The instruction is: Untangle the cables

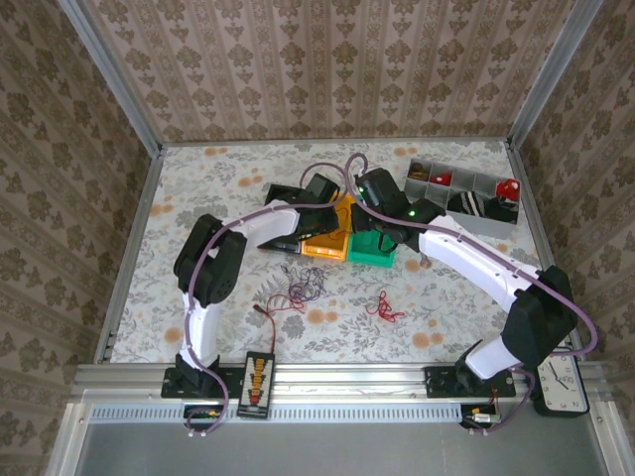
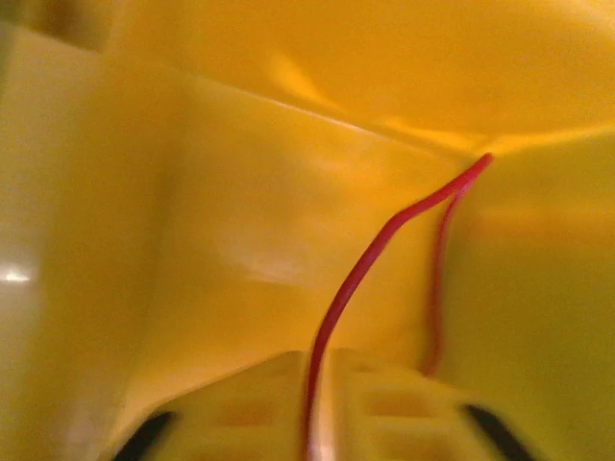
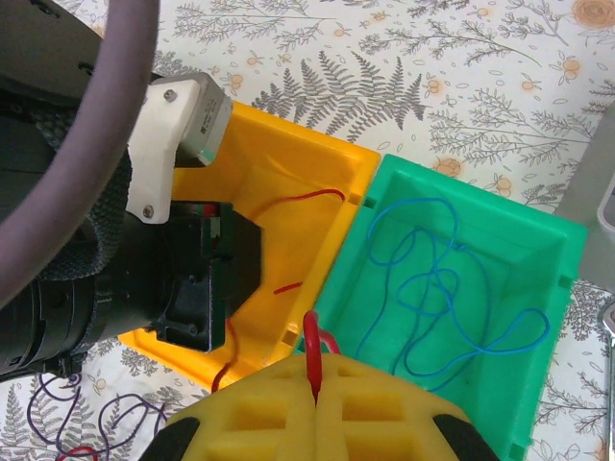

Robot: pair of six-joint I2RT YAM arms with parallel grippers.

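Observation:
A red cable point(image 2: 365, 259) runs up the inside of the yellow bin point(image 1: 325, 248) and passes through the narrow gap between my left gripper point(image 2: 324, 413) pads, which stand slightly open. My right gripper point(image 3: 315, 399) hovers over the edge between the yellow bin point(image 3: 288, 154) and the green bin point(image 3: 538, 250), shut on a short loop of red cable point(image 3: 311, 341). A blue cable point(image 3: 452, 288) lies coiled in the green bin. On the table, a purple and red bunch of cables point(image 1: 303, 288) lies in front of the bins, with a small red cable point(image 1: 385, 305) to its right.
A grey compartment tray point(image 1: 466, 180) with small parts stands at the back right. A black connector board point(image 1: 260, 382) sits on the near rail, with a red wire leading from it. A white timer point(image 1: 563, 382) sits at the near right corner.

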